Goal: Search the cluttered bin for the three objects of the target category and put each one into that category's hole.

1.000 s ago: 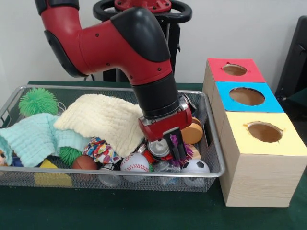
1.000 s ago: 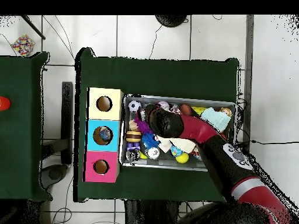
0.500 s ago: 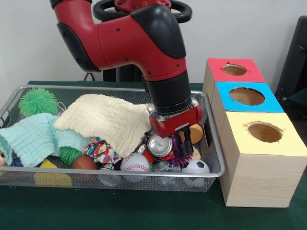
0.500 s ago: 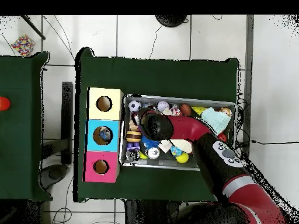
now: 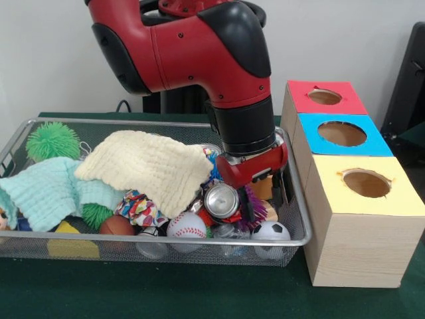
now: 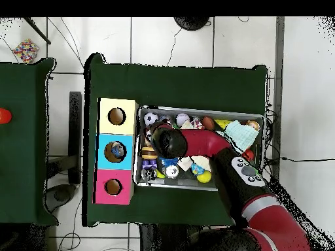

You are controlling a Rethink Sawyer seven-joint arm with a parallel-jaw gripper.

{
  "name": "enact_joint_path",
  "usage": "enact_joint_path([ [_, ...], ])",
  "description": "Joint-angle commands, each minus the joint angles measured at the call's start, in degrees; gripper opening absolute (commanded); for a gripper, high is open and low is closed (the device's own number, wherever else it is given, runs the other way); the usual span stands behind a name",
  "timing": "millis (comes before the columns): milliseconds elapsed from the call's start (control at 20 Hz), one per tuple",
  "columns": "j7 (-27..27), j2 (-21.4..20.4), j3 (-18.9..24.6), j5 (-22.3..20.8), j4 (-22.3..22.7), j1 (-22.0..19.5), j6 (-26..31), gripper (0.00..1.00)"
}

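My gripper hangs low over the right end of the wire bin, beside the bin wall nearest the boxes. The arm's red wrist hides most of it, and from above only the wrist shows. Just left of the gripper lies a silver can, with a purple spiky toy just right of it. A baseball, a soccer ball and a brown football rest along the bin's front wall. Three holed boxes stand to the right: red, blue and yellow.
A cream cloth and a mint cloth cover much of the bin. A green spiky ball sits at the back left and a yellow block at the front left. From above, the boxes line the bin's left side.
The arm has swung right toward the boxes. The silver can it was covering now shows fully.
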Motion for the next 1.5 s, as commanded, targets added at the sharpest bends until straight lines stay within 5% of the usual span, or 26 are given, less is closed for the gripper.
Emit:
enact_joint_path([
  [50,1.79,-0.49,-4.22,-3.56,-4.14,0.63,5.73,1.0],
  [600,4.1,-2.86,-9.24,-4.48,-4.89,3.74,3.0,1.0],
  [1100,4.53,3.15,-4.31,-2.19,-5.0,1.01,-2.58,1.0],
  [1500,4.9,1.08,-6.89,-3.28,-6.18,2.21,-3.69,1.0],
])
